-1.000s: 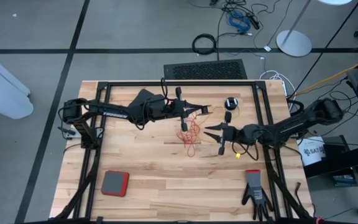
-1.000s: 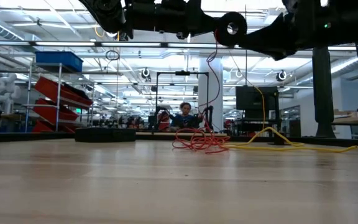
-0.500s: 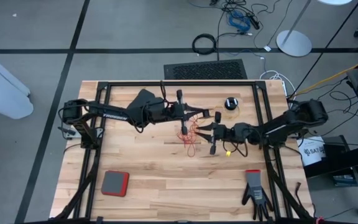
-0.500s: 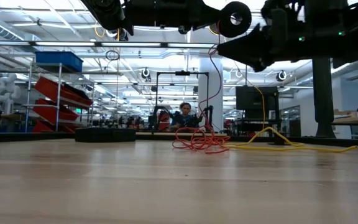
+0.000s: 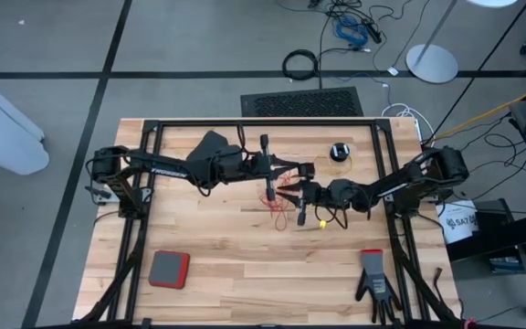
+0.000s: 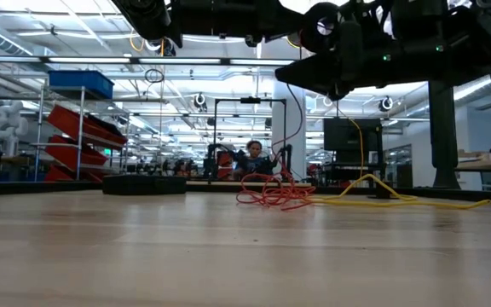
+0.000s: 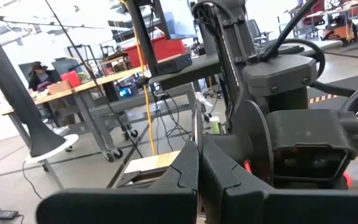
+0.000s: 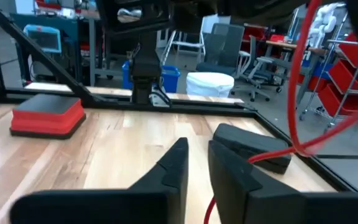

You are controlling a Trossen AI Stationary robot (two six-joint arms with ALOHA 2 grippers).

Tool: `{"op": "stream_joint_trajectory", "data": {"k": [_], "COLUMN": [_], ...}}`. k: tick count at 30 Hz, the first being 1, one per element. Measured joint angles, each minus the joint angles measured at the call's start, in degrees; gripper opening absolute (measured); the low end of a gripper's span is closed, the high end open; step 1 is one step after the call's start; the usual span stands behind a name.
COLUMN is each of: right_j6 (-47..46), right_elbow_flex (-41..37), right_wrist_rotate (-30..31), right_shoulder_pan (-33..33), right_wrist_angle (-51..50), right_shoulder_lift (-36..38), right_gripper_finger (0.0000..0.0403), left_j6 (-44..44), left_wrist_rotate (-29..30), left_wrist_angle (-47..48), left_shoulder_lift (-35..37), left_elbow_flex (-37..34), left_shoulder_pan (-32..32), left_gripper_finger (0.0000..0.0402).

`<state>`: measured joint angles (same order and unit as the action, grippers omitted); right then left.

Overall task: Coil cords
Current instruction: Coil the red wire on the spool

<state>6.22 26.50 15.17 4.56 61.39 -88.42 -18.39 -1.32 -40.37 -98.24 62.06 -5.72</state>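
Centrally in the high view lay the red cord [image 5: 281, 196], loosely tangled, one strand rising to the left gripper [image 5: 292, 168], whose clenched fingers held a reel [image 6: 322, 19]. The right gripper [image 5: 301, 197] stood nearly closed; whether it gripped cord I cannot tell. Pulling might snag loops. No legible writing.

Even, bright light falls on the desk [image 5: 217, 247] from ceiling strip lamps [image 6: 75, 38] (glaring white in the low view), leaving only faint shadows. The low view's near boards are blurred; both wrist views show their own fingers as dark, soft shapes.
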Motion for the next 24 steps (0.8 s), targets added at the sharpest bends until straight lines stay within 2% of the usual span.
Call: {"op": "stream_joint_trajectory", "data": {"k": [4,8,12,18,24], "right_j6": [-0.45,-1.53,-0.76,-0.93,-0.98], "right_elbow_flex": [0.0,0.0,-0.02,-0.02,-0.02], "right_wrist_rotate": [-0.19,0.67,4.05,4.78,6.0], "right_shoulder_pan": [0.4,1.19,2.59,3.15,3.35], "right_wrist_angle": [-4.87,-8.64,-10.27,-17.12,-21.14], "right_shoulder_lift": [0.0,0.0,0.82,6.66,11.07], "right_gripper_finger": [0.0022,0.0018,0.0039,0.0076,0.0081], "left_j6": [-0.04,-0.11,-0.52,-0.55,-0.55], "left_wrist_rotate": [-0.02,0.0,-0.01,-0.02,0.0], "left_wrist_angle": [1.48,2.24,2.37,2.7,2.91], "left_shoulder_lift": [0.0,0.0,0.01,0.01,0.01], "left_elbow_flex": [0.0,0.0,0.0,0.0,0.0], "left_shoulder_pan": [0.01,0.02,0.02,0.02,0.02], "left_gripper_finger": [0.0,0.0,0.0,0.0,0.0]}}
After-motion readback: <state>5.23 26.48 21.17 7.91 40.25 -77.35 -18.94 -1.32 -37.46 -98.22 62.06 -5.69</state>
